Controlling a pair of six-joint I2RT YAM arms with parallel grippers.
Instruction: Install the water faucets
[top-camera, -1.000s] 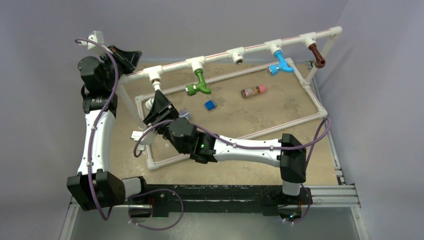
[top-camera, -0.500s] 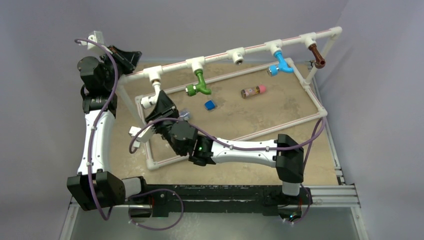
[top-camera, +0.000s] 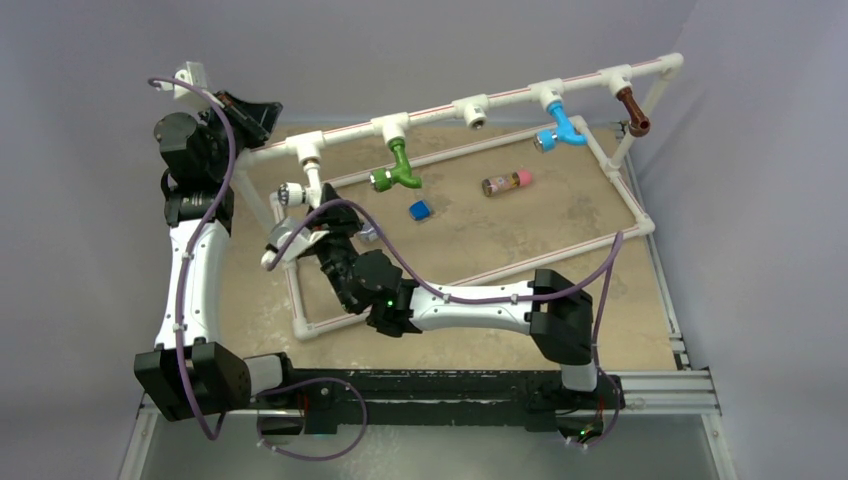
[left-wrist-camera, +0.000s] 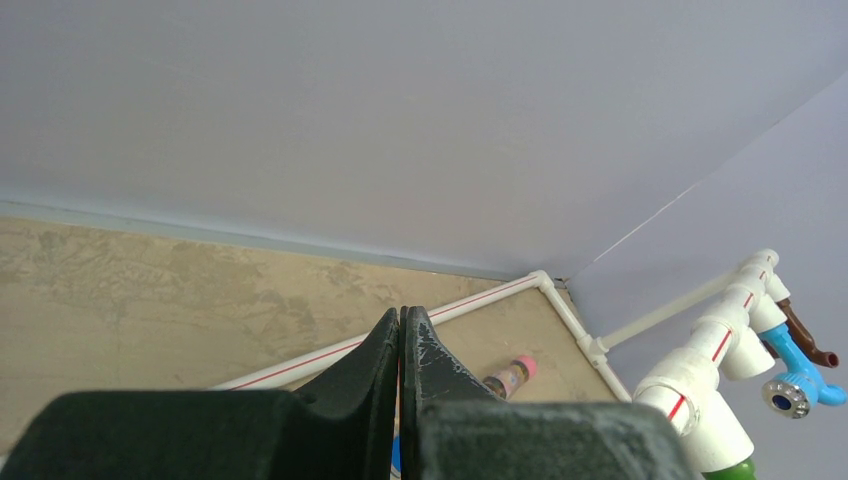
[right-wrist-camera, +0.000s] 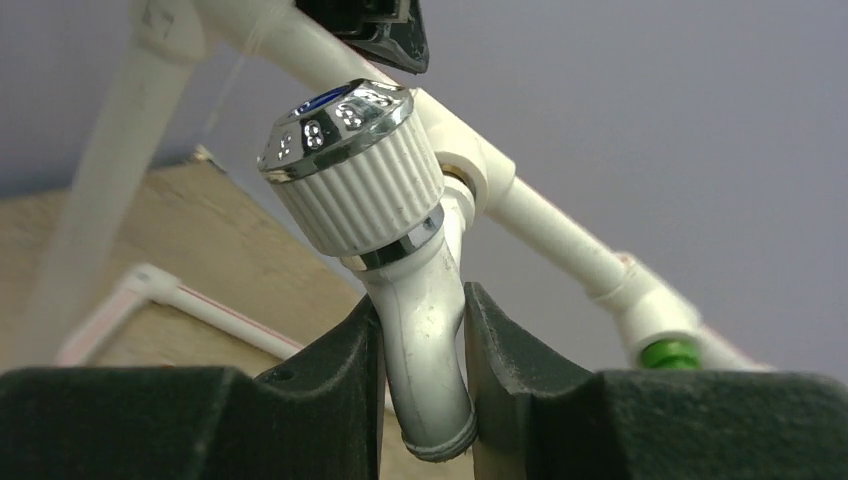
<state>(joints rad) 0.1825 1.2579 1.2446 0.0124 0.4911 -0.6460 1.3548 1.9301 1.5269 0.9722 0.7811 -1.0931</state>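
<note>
Right wrist view: we are clamping right gripper (right-wrist-camera: 422, 320) on spout of white plastic bent faucet (right-wrist-camera: 385, 240), its base meeting leftmost white T-fitting (top-camera: 307, 150). We are recommending square, gentle twisting to avoid cross-threading; left gripper (left-wrist-camera: 401, 330) closed, empty.

left gripper (left-wrist-camera: 401, 318) pressed together, raised; right gripper (right-wrist-camera: 421, 335) clamped, arm (top-camera: 480, 297) stretched leftward

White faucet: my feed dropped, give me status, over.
Right hand shut on white faucet, at leftmost pipe fitting. Left hand shut, empty. Nothing blocking it.
</note>
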